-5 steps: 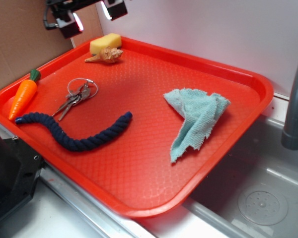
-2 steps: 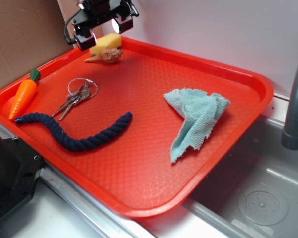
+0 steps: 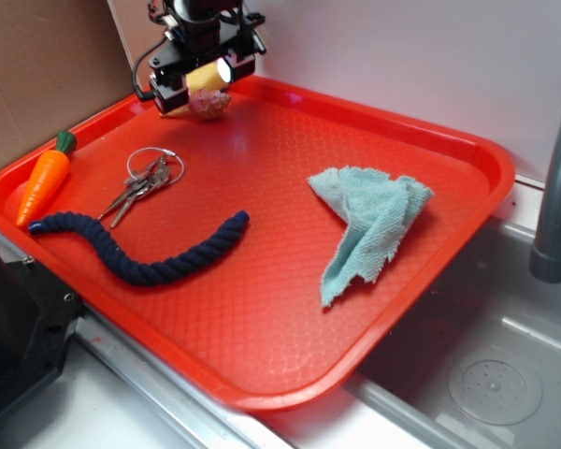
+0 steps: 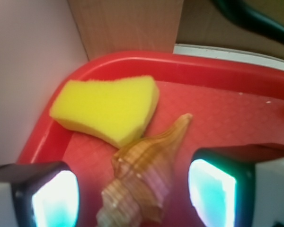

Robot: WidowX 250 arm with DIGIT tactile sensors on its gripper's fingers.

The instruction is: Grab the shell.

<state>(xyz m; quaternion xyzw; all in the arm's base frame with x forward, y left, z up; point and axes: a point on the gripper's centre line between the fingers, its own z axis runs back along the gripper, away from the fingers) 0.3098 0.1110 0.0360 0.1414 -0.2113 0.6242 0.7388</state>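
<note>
The shell (image 4: 144,177) is tan and beige with bumpy ridges. It lies on the red tray (image 4: 217,64) with its pointed tip pointing past the yellow sponge (image 4: 106,109). In the exterior view the shell (image 3: 208,103) shows in the tray's far left corner, partly hidden by my gripper (image 3: 202,79). My gripper (image 4: 132,196) is open and hangs low over the shell. One lit finger (image 4: 54,198) stands on each side of it, not touching.
On the tray (image 3: 467,150) lie a toy carrot (image 3: 42,182), a bunch of keys (image 3: 142,182), a dark blue rope (image 3: 140,253) and a light blue cloth (image 3: 369,224). A sink (image 3: 486,365) and a grey faucet (image 3: 556,206) are at the right. Cardboard (image 3: 37,75) stands behind the tray.
My gripper has come down and moved right, from above the tray's far left corner to straddling the shell. The shell and sponge have not moved.
</note>
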